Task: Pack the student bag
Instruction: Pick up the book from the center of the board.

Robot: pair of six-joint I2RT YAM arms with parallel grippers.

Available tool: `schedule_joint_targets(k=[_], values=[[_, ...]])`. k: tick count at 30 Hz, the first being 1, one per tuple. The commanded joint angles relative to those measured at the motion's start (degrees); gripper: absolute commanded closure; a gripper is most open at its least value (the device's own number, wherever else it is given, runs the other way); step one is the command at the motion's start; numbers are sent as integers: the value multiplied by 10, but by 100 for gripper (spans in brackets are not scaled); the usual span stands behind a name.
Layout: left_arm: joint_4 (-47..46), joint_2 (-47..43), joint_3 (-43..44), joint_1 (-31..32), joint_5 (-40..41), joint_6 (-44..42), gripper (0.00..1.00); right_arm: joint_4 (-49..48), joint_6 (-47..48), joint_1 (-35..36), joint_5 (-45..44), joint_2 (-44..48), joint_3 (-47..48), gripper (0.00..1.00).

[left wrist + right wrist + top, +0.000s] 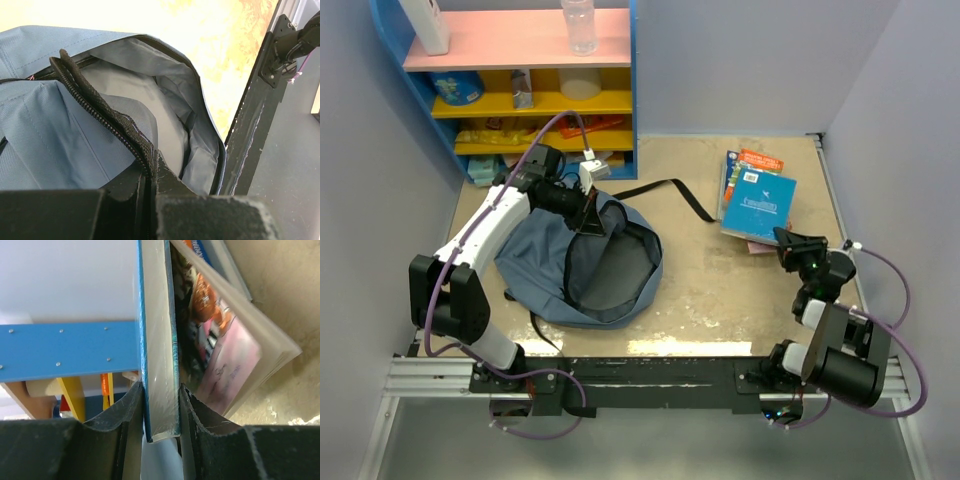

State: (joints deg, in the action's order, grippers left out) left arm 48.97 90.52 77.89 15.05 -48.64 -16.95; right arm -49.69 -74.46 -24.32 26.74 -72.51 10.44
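The slate-blue student bag [535, 268] lies open on the table's left half, its grey lining [165, 120] showing. My left gripper [588, 212] is shut on the bag's black zipper edge [107, 122] at the far rim and holds the opening up. My right gripper [797, 243] is shut on the near edge of a teal-blue book [760, 203], the top one of a stack at the right. In the right wrist view the book [159, 350] stands between my fingers [192, 410], lifted off the pink-covered book [225, 365] beneath it.
A blue shelf unit [520, 75] with pink and yellow boards stands at the back left, holding a bottle [578, 25] and small items. A black strap [670, 192] runs from the bag toward the books. Grey walls close in both sides.
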Motion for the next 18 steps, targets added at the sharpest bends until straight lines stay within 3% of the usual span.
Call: schedule_joint_targets(k=[1,6,14,16,18], values=[[-17,-4,16,-5,-7,3,100,39,30,6,56,51,9,100],[-19,-2,11,-5,-13,5,100,122,54,8,16,84,3,100],[-13,-10,12,-5,-8,0,100,178,34,8,-57,62,49,99],[-13,-9,13,-5,-11,2,100,171,33,14,-64,22,69,91],[-13,-9,14,-5,-13,2,100,165,40,21,-55,-11,89,76]])
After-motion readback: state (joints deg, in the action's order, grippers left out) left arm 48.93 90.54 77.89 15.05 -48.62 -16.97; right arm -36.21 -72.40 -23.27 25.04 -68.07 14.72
